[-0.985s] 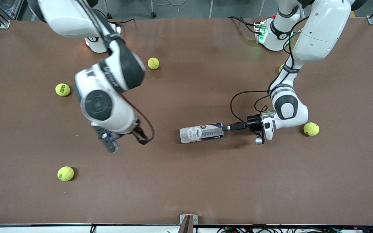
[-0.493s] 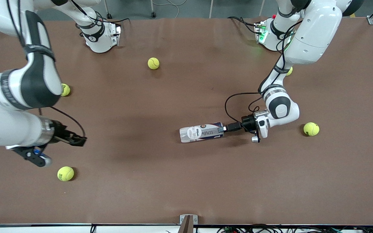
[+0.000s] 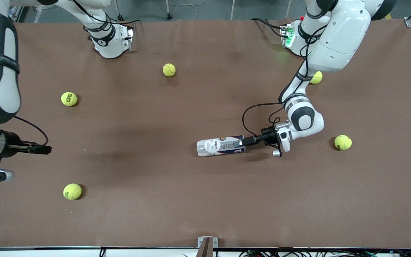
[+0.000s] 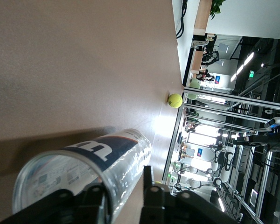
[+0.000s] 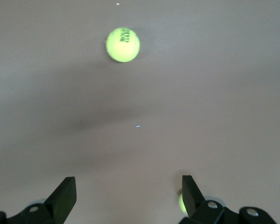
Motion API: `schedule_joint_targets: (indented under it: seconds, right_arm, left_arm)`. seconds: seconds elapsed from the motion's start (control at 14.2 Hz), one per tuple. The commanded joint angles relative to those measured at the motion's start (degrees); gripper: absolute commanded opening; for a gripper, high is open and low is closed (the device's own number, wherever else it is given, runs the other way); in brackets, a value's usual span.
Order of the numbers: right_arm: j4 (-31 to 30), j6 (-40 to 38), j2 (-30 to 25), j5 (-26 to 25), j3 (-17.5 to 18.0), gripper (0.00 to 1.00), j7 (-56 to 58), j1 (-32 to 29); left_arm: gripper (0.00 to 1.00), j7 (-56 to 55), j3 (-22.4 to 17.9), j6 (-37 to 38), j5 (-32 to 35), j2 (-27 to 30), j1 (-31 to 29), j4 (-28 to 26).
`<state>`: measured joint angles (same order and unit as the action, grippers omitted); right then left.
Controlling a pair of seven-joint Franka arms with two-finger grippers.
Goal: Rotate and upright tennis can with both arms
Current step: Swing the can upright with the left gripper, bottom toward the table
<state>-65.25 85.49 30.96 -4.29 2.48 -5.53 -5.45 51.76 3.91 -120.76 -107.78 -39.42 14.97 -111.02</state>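
Note:
The tennis can (image 3: 219, 146) lies on its side on the brown table, clear with a white and navy label. My left gripper (image 3: 242, 143) is at the can's end toward the left arm. In the left wrist view the tennis can (image 4: 107, 158) has its rim wall between the fingers of the left gripper (image 4: 123, 186), one finger inside the mouth and one outside, shut on it. My right gripper (image 3: 46, 149) hangs open over bare table at the right arm's end, well away from the can. The right wrist view shows the right gripper (image 5: 129, 186) spread wide with nothing between its fingers.
Yellow-green tennis balls lie scattered: one ball (image 3: 169, 70) near the bases, one ball (image 3: 69, 99) and another ball (image 3: 72, 191) at the right arm's end, one ball (image 3: 343, 142) and another ball (image 3: 316, 77) at the left arm's end. A ball (image 5: 122, 44) shows below the right gripper.
My right arm has swung away from the can toward its own end of the table. My left gripper has slid onto the can's end and closed, nudging the can slightly.

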Motion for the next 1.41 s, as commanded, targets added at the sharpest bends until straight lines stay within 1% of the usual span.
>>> schedule_joint_targets:
  seconds: [0.0,0.21,0.28,0.42,0.49,0.63,0.84,0.99,1.06,1.27,1.34]
  right_arm:
    - [-2.3,0.5,-3.0,-1.7,1.0,1.00,8.3,-2.9]
    - [-2.0,0.5,-3.2,-1.7,1.0,1.00,9.3,-4.3]
    - [-1.1,0.5,-3.2,-1.7,1.2,1.00,9.2,-4.1]
    - [0.1,0.1,-3.4,-1.2,1.5,1.00,9.1,-4.0]
    - [0.8,-0.6,-4.2,-1.2,1.6,1.00,9.1,-3.9]
    - [1.4,-1.1,-5.6,-0.9,1.8,1.00,8.9,-3.7]
    - [1.2,-2.3,-6.5,1.4,1.8,1.00,8.7,-2.2]
    - [1.1,-5.9,-7.2,1.3,1.7,1.00,8.6,-1.8]
    - [1.1,-6.1,-7.3,1.4,1.8,1.00,8.6,-1.8]
    - [1.2,-6.0,-7.2,1.2,1.7,1.00,9.0,-1.8]
    - [1.2,-6.5,-7.4,1.3,1.7,1.00,8.4,-1.1]
  left_arm:
    - [0.00,0.8,0.0,-0.6,-1.1,0.1,-0.1,0.8]
    - [0.00,-1.6,-0.5,-0.9,-0.2,0.7,-0.5,4.0]
    - [0.00,-4.4,-0.7,-1.0,2.4,0.9,-0.5,5.5]
    - [0.00,-17.4,-1.3,-1.6,15.2,2.6,-1.1,9.4]
    - [0.00,-26.3,-1.4,-1.6,24.8,3.1,-1.3,12.0]
    - [0.00,-42.8,-1.3,-1.4,39.9,4.0,-0.9,16.6]
    - [0.00,-59.2,-0.7,-0.9,55.4,6.3,0.3,20.5]
    - [0.00,-69.5,-0.7,-0.8,64.8,8.1,3.6,22.5]
    - [0.00,-74.0,-0.7,-0.7,69.1,8.5,5.4,23.7]
    - [0.00,-91.8,-0.7,-0.5,85.2,8.0,13.1,28.7]
    - [0.00,-96.8,-1.0,-0.5,89.3,7.6,15.8,29.5]
